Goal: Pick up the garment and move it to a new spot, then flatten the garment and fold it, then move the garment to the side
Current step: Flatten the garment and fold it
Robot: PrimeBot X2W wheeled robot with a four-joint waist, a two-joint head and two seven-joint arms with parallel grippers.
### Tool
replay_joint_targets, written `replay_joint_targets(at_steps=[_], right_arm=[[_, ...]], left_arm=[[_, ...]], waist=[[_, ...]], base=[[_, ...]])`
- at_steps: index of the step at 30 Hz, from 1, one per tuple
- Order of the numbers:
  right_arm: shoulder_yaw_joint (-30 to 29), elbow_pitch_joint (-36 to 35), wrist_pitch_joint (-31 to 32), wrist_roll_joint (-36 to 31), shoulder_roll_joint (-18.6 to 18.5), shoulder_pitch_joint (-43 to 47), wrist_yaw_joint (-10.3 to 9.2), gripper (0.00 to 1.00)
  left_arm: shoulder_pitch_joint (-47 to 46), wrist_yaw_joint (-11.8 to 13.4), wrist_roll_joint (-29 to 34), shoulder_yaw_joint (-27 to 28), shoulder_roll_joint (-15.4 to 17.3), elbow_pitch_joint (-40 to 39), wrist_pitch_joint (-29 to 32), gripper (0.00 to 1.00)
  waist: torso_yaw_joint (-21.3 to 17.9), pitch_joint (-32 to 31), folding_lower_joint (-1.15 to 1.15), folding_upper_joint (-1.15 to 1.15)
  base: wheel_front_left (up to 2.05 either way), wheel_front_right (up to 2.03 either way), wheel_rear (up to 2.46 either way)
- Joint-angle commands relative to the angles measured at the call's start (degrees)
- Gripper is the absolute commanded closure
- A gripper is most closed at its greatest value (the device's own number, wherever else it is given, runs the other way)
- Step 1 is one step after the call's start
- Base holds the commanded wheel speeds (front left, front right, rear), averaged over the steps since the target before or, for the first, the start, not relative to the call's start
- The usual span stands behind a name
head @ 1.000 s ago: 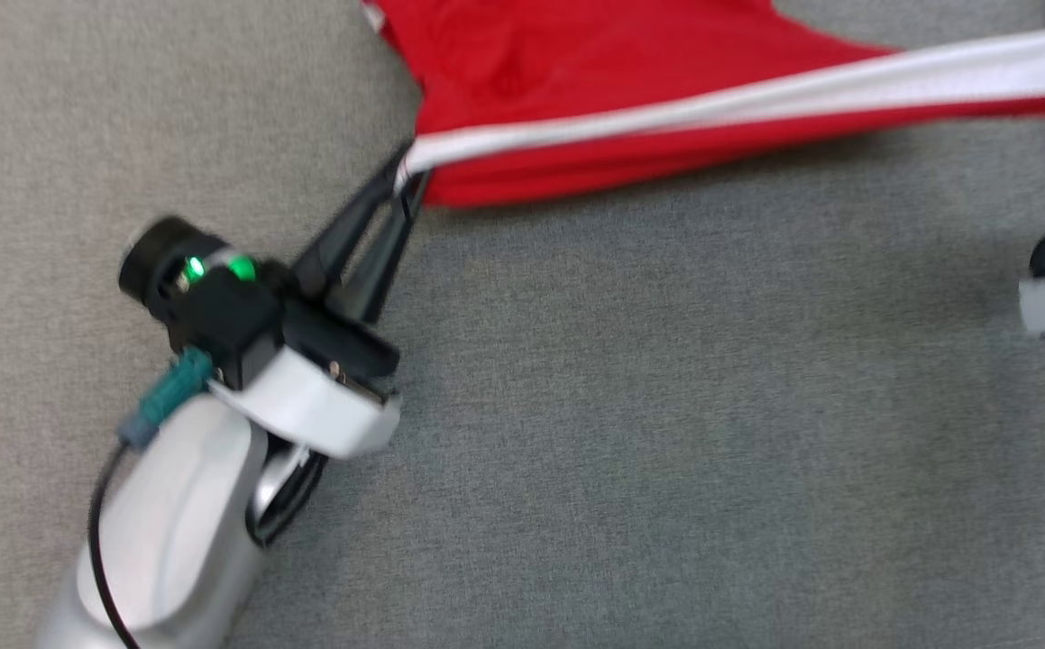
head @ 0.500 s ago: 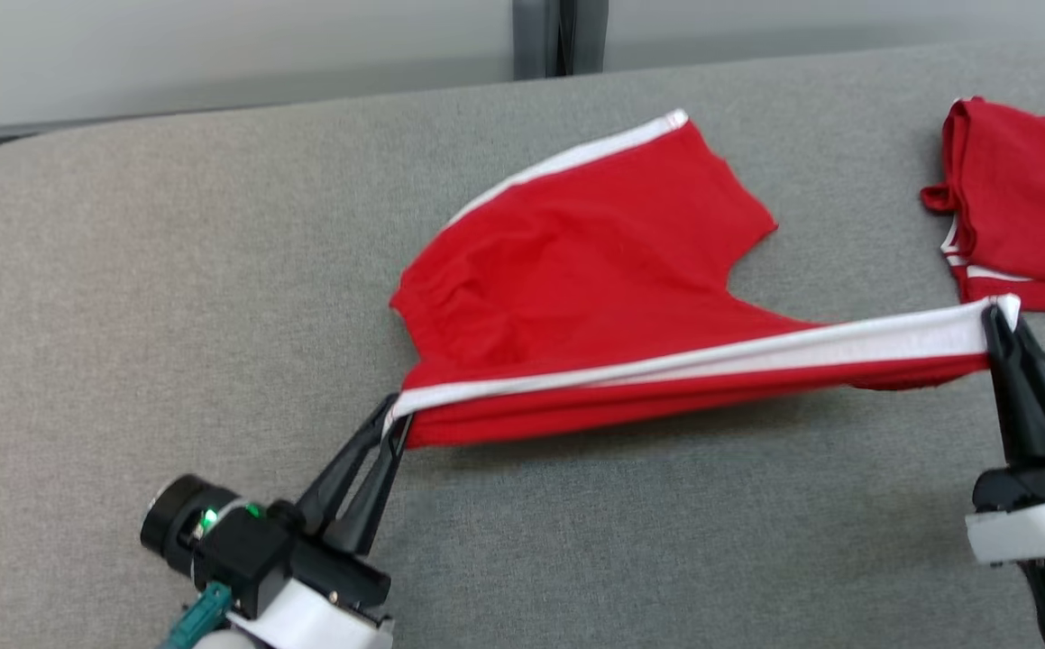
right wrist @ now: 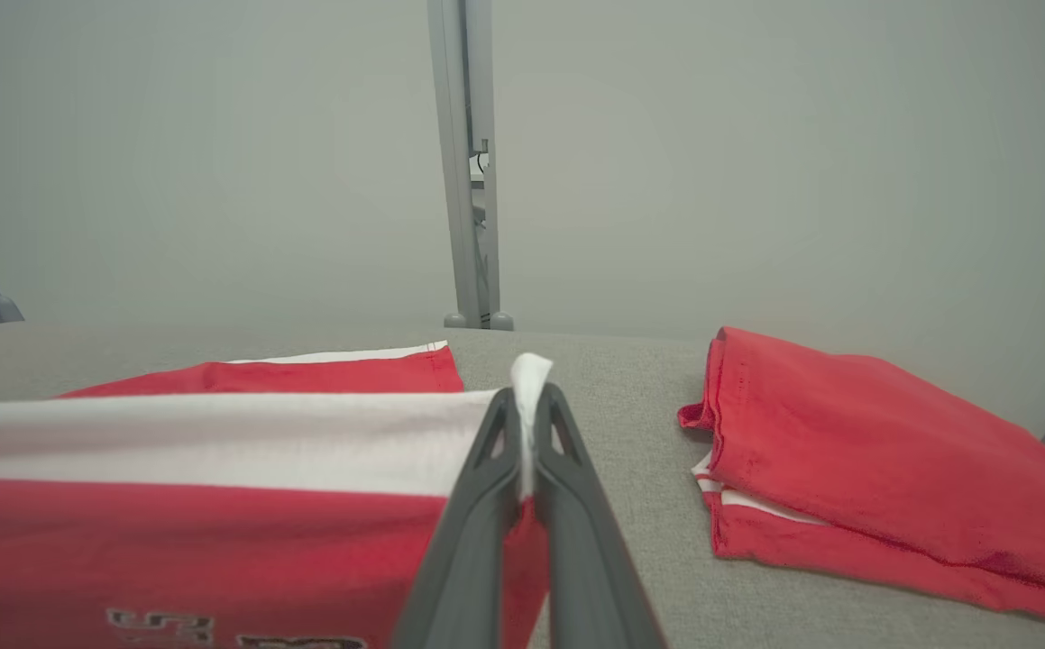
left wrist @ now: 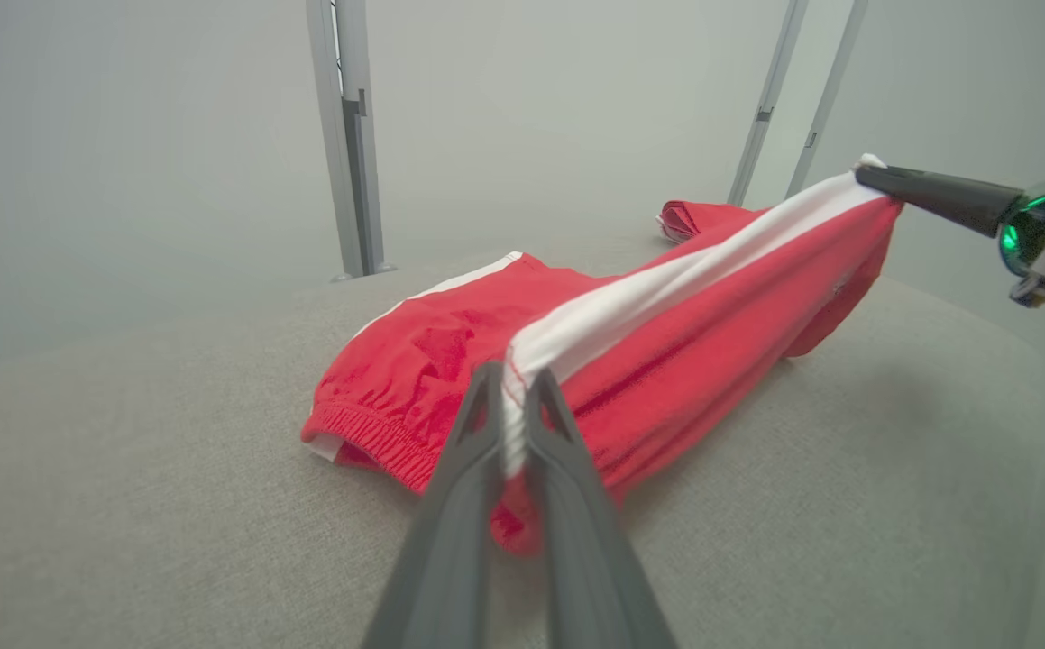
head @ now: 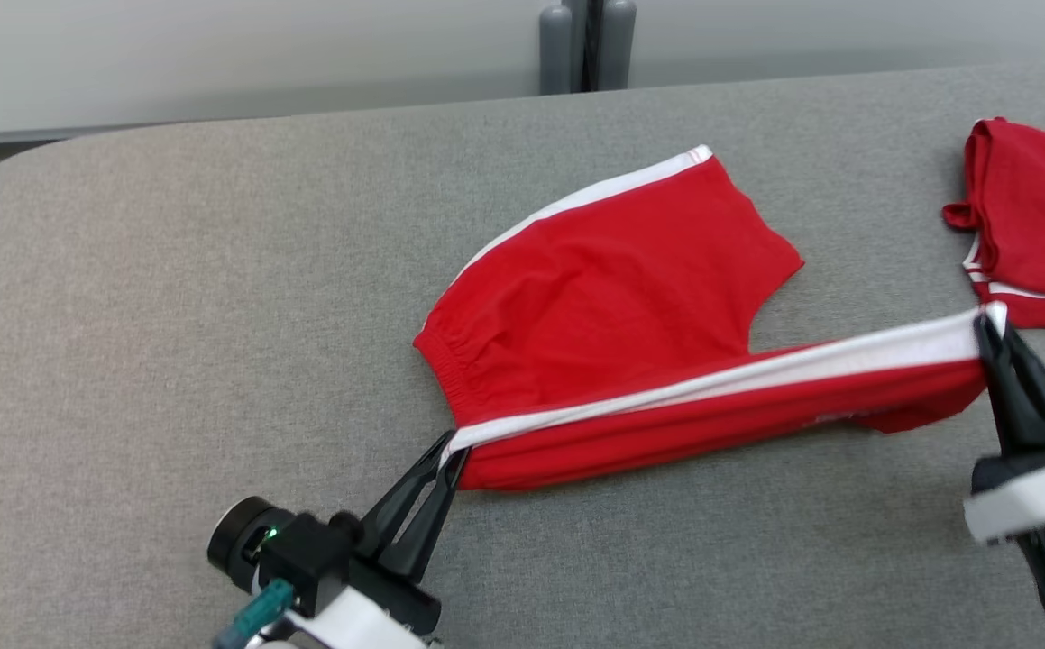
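Note:
The garment point(head: 612, 297) is a pair of red shorts with white side stripes, partly lying on the grey table point(head: 170, 297). My left gripper point(head: 452, 448) is shut on the waistband end of the near white stripe point(left wrist: 508, 383). My right gripper point(head: 989, 326) is shut on the hem end of that same stripe point(right wrist: 529, 397). The stripe edge is stretched taut and lifted between the two grippers, while the far leg rests flat on the table. In the left wrist view the right gripper point(left wrist: 865, 171) shows at the upper right, holding the raised hem.
A second red garment point(head: 1036, 225), folded, lies at the table's right edge, close to my right gripper, also seen as a folded red pile point(right wrist: 865, 451). A grey post point(head: 587, 45) stands behind the table's far edge. The table's left corner is rounded.
The head camera has tilted up, bringing the far table edge and the folded pile into view. The garment stays stretched between both shut grippers.

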Motion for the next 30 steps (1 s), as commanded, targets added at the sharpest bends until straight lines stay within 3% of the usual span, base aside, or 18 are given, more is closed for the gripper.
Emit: replay_joint_targets(at_steps=[1,6,11,20,30], right_arm=[[0.41,2.72,0.76,-0.94,-0.96,-3.86,-0.32,1.0],[4.51,10.73,2.37,-3.69,-2.27,-15.49,-0.31,1.0],[8.81,19.83,2.48,-6.44,-3.64,-26.82,-0.32,1.0],[18.23,33.62,2.02,-6.04,-3.73,-43.11,-0.32,1.0],[23.97,44.01,0.37,-5.49,-3.17,-53.77,-0.3,1.0]], left_arm=[[-1.54,-0.18,-2.62,0.41,-1.0,1.29,0.94,1.0],[-5.05,0.22,-9.89,2.62,-5.14,3.32,4.59,1.0],[-9.04,1.21,-15.47,4.19,-7.25,4.84,7.76,1.0],[-16.35,2.86,-19.6,2.69,-8.68,7.19,8.31,1.0],[-24.16,4.2,-18.25,-0.32,-8.91,12.0,5.93,1.0]], waist=[[0.6,1.2,0.0,0.0],[2.09,4.22,0.0,0.0],[4.35,6.94,0.0,0.0],[7.93,12.3,0.0,0.0],[10.44,17.1,0.0,0.0]], base=[[0.0,0.0,0.0],[0.0,0.0,0.0],[0.0,0.0,0.0],[0.0,0.0,0.0],[0.0,0.0,0.0]])
